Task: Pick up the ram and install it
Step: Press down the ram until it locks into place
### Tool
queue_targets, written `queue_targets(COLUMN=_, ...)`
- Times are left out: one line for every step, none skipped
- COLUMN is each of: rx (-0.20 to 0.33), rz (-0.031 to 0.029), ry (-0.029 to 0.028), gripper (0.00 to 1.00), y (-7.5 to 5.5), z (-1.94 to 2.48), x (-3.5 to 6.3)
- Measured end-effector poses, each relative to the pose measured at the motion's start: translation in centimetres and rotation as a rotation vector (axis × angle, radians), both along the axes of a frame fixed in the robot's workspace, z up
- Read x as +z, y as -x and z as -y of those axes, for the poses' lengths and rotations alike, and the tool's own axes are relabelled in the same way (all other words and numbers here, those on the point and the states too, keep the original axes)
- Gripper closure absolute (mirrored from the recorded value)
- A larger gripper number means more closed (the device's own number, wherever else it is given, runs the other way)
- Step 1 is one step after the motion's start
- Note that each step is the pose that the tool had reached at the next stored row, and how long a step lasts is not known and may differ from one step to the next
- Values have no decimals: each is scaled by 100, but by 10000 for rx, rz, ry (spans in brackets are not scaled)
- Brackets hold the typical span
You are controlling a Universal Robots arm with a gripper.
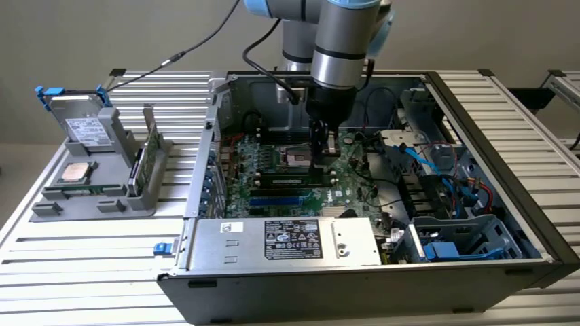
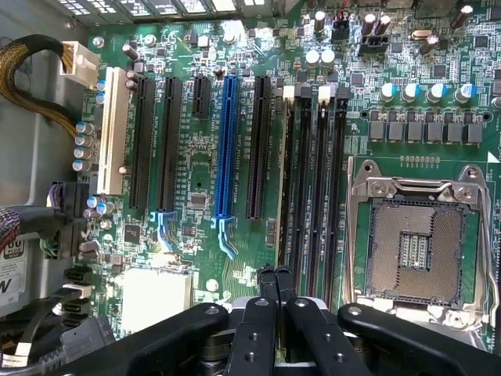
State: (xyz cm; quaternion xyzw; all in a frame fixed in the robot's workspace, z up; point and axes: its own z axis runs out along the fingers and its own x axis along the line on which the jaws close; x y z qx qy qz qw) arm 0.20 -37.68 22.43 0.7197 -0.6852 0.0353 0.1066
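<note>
We see the gripper (image 1: 319, 146) lowered inside the open computer case (image 1: 507, 122), just above the motherboard (image 1: 272, 173). In the wrist view its two black fingertips (image 2: 266, 283) sit pressed together with no gap between them, at the end of the black memory slots (image 2: 311, 180). Whether a thin edge is pinched between them we cannot tell; only a pale sliver runs along the nearest slot beside the tips, too thin to name.

In the exterior view a ram (image 1: 292, 180) lies seated flat in a slot, just in front of the gripper, with its label partly readable as a pale patch. The arm's body hides the board area directly behind the gripper.

The empty processor socket (image 2: 415, 243) with its metal frame stands open beside the slots. The blue expansion slot (image 2: 228, 133) is well apart from the fingertips.

On the exterior view's left, a grey holder (image 1: 91, 183) outside the case carries a square silver processor (image 1: 75, 174) and an upright green board (image 1: 148, 153), seen edge-on and hard to identify. The power supply (image 1: 285, 241) fills the case's near edge.
</note>
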Motion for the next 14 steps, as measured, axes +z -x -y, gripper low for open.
queue_targets(rx=1, rz=-2, ry=11, gripper=90, y=15, z=1, x=16)
queue_targets(rx=0, rz=6, ry=11, gripper=90, y=41, z=1, x=28)
queue_targets(rx=0, rz=20, ry=12, gripper=90, y=71, z=2, x=35)
queue_targets(rx=1, rz=37, ry=12, gripper=90, y=104, z=1, x=39)
queue_targets(rx=0, rz=57, ry=11, gripper=90, y=138, z=1, x=40)
queue_targets(rx=-1, rz=81, ry=10, gripper=90, y=176, z=2, x=40)
queue_targets(rx=0, rz=104, ry=11, gripper=90, y=213, z=2, x=40)
queue_targets(rx=1, rz=126, ry=12, gripper=90, y=250, z=2, x=40)
queue_targets(rx=-1, rz=148, ry=14, gripper=90, y=287, z=2, x=41)
queue_targets(rx=0, rz=169, ry=16, gripper=90, y=325, z=2, x=42)
queue_targets(rx=1, rz=188, ry=15, gripper=90, y=360, z=2, x=42)
queue_targets(rx=-1, rz=205, ry=14, gripper=90, y=394, z=2, x=41)
queue_targets(rx=0, rz=220, ry=12, gripper=90, y=422, z=2, x=40)
queue_targets(rx=0, rz=220, ry=13, gripper=90, y=432, z=1, x=41)
